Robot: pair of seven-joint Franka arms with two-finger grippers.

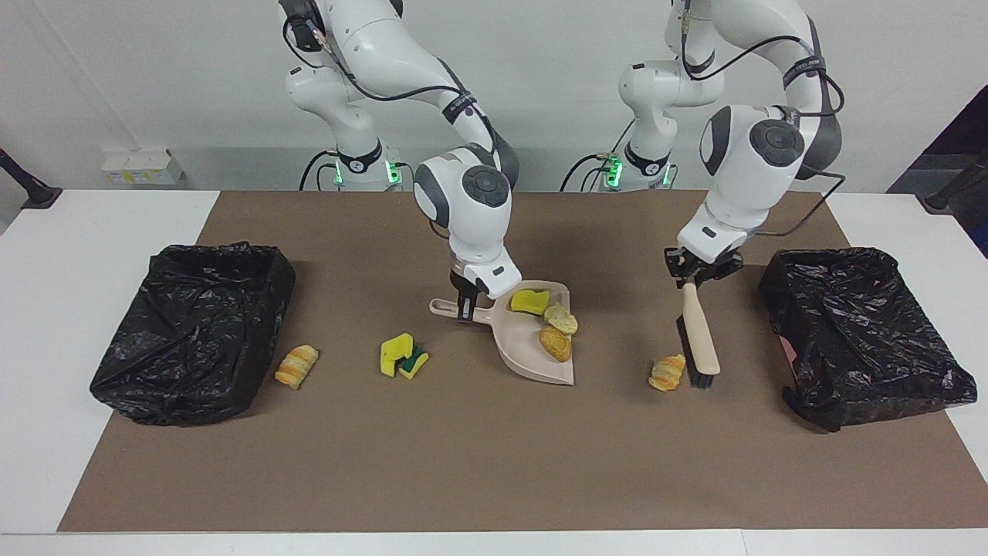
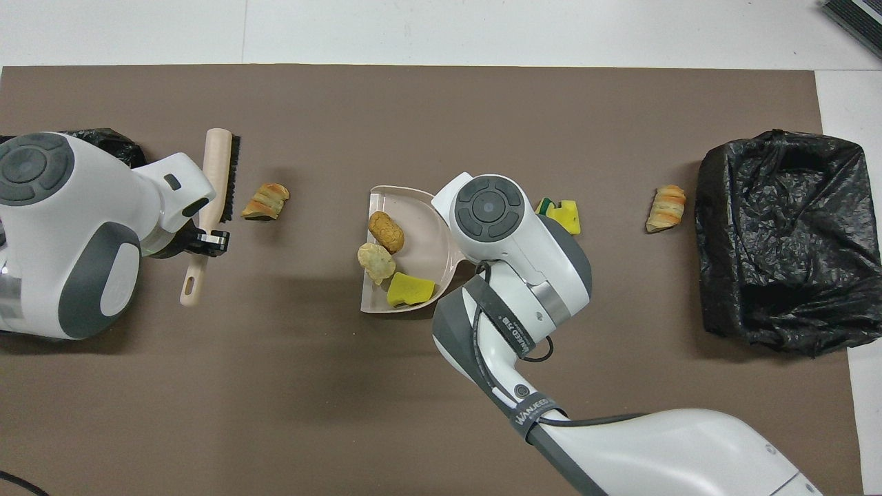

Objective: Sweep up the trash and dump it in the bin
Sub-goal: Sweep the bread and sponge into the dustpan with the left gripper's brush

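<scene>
My right gripper [image 1: 465, 306] is shut on the handle of the beige dustpan [image 1: 521, 349], which lies on the mat mid-table. In the pan [image 2: 420, 234] lie three pieces of trash: a yellow sponge chunk [image 1: 530, 301], a pale bread piece [image 1: 560, 317] and a brown bread piece [image 1: 556, 344]. My left gripper [image 1: 698, 270] is shut on the handle of the beige brush [image 1: 701, 340], whose bristles stand beside a croissant [image 1: 667, 372] toward the left arm's end. In the overhead view that brush [image 2: 217, 172] sits next to the croissant [image 2: 265, 201].
A yellow-and-green sponge [image 1: 403, 357] and a second croissant [image 1: 296, 366] lie on the brown mat toward the right arm's end. One black bag-lined bin [image 1: 197, 332] stands at that end, another [image 1: 857, 332] at the left arm's end, just past the brush.
</scene>
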